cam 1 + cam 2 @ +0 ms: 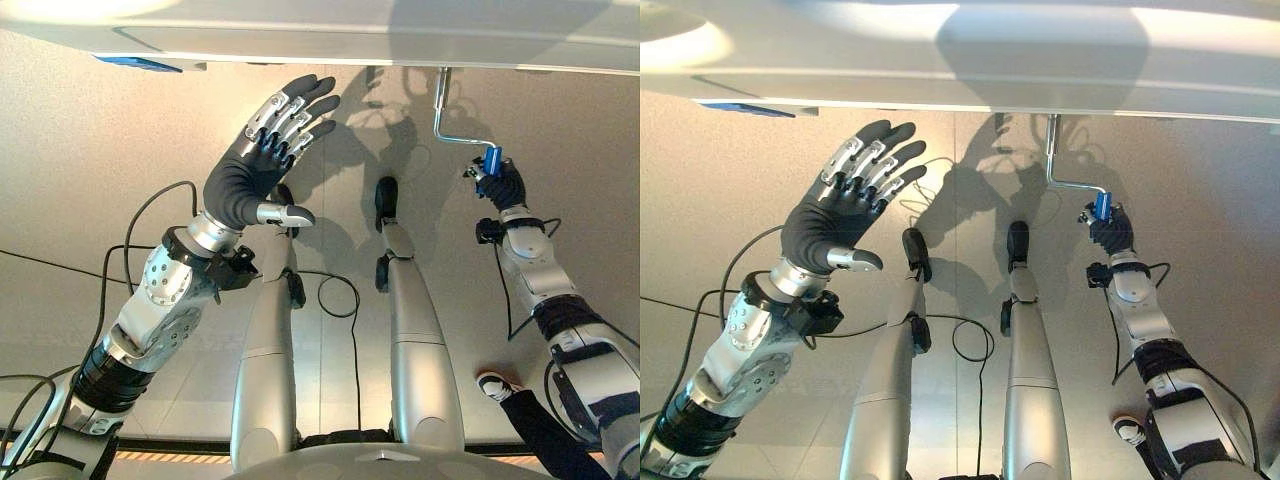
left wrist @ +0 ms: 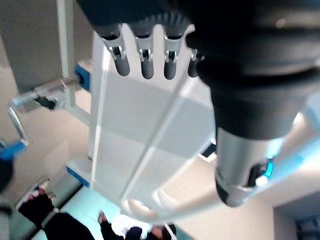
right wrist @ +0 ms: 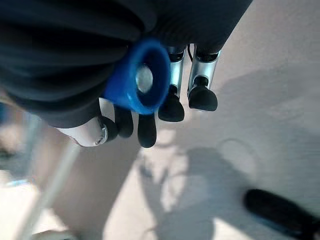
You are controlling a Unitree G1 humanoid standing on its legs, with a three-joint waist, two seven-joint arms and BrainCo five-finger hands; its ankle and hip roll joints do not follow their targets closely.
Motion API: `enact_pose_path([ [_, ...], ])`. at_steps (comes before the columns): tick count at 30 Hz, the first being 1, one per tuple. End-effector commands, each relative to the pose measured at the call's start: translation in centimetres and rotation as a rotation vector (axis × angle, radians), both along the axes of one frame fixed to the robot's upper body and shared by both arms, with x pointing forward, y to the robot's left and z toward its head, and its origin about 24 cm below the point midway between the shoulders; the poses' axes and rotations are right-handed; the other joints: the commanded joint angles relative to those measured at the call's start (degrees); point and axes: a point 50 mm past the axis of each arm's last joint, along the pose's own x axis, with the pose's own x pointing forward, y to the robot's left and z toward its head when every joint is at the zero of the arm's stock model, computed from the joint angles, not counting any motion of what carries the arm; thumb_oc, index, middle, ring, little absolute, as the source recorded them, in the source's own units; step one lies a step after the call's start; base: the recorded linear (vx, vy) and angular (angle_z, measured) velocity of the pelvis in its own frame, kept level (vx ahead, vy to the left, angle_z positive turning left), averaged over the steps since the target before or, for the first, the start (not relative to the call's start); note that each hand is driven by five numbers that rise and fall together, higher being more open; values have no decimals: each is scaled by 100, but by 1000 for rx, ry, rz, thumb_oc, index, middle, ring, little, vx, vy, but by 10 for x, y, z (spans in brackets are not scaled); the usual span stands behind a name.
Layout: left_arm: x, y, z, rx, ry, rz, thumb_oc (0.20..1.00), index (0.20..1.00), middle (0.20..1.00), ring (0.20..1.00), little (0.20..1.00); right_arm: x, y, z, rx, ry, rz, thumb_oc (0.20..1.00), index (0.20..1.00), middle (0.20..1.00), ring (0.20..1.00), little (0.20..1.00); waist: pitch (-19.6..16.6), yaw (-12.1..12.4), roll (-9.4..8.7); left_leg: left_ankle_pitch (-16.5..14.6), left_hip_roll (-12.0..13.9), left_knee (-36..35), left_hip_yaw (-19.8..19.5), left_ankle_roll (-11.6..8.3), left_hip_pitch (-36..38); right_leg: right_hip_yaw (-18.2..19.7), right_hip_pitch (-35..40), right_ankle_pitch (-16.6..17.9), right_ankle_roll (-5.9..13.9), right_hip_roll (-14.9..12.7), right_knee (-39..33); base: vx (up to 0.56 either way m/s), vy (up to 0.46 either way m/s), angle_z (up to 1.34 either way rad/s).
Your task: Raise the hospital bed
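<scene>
Beige floor [image 1: 80, 150] lies under the white hospital bed [image 1: 330, 35], whose metal crank [image 1: 445, 110] hangs from its edge. Right hand [image 1: 503, 185] has its fingers curled round the crank's blue handle [image 1: 492, 160]. Left hand [image 1: 265, 150] is raised with fingers spread, holding nothing, well apart from the crank.

The left hand [image 1: 262, 150] is raised on a bent arm, palm forward, with its fingers [image 1: 298, 108] spread straight and the thumb held out sideways; nothing is held. The right arm is stretched forward, and the right hand [image 1: 503, 183] is curled round the blue crank handle [image 1: 492, 159].
</scene>
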Motion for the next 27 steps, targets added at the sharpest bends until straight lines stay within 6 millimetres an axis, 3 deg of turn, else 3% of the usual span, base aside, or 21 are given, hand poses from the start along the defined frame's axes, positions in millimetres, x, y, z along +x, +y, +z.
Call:
enact_pose_path([
  [1,-9,-9,14,-42,-76,-67,1000,1000,1000,1000,1000,-13,-65,-1,9,136,-247,200,200,200,200,200,-63,140,324,-742,7,684,-39,-205,147,-331,238,208,268,206,-387,-10,14,3],
  [3,-6,-13,14,-41,-73,-67,1000,1000,1000,1000,1000,-8,-59,-10,33,209,-247,200,200,200,200,200,-63,202,389,-750,-18,728,-49,-192,91,-334,195,197,262,186,-347,-7,13,2],
  [16,-4,-21,17,-99,-66,-74,1000,1000,1000,1000,1000,15,-15,-18,32,311,-173,200,200,200,200,200,-63,429,612,-800,-85,940,-82,-118,-341,-332,-176,170,233,135,-185,-8,19,4],
  [17,-3,-22,17,-109,-67,-67,1000,1000,1000,1000,1000,20,-1,-20,16,328,-132,200,200,200,200,200,-63,450,628,-805,-90,970,-77,-109,-407,-319,-223,173,225,134,-183,-12,36,3],
  [19,-3,-23,18,-112,-69,-66,1000,1000,1000,1000,1000,23,6,-18,4,331,-115,200,200,200,200,200,-63,461,639,-805,-97,987,-73,-103,-442,-318,-248,177,228,127,-169,0,0,0],
  [25,-1,-24,19,-142,-57,-48,1000,1000,1000,1000,1000,38,57,-14,-133,345,39,200,200,200,200,200,-63,482,674,-808,-119,1032,-68,-92,-544,-299,-351,191,221,108,-145,1,7,0],
  [26,-2,-25,19,-156,-55,-44,1000,1000,1000,1000,1000,42,77,-12,-144,328,91,200,200,200,200,200,-63,489,677,-801,-123,1033,-64,-95,-569,-287,-365,203,224,105,-155,6,33,0],
  [27,-2,-25,19,-156,-55,-43,1000,1000,1000,1000,1000,42,77,-12,-145,328,92,200,200,200,200,200,-63,486,675,-800,-124,1032,-63,-95,-569,-286,-365,203,225,104,-155,12,32,-2],
])
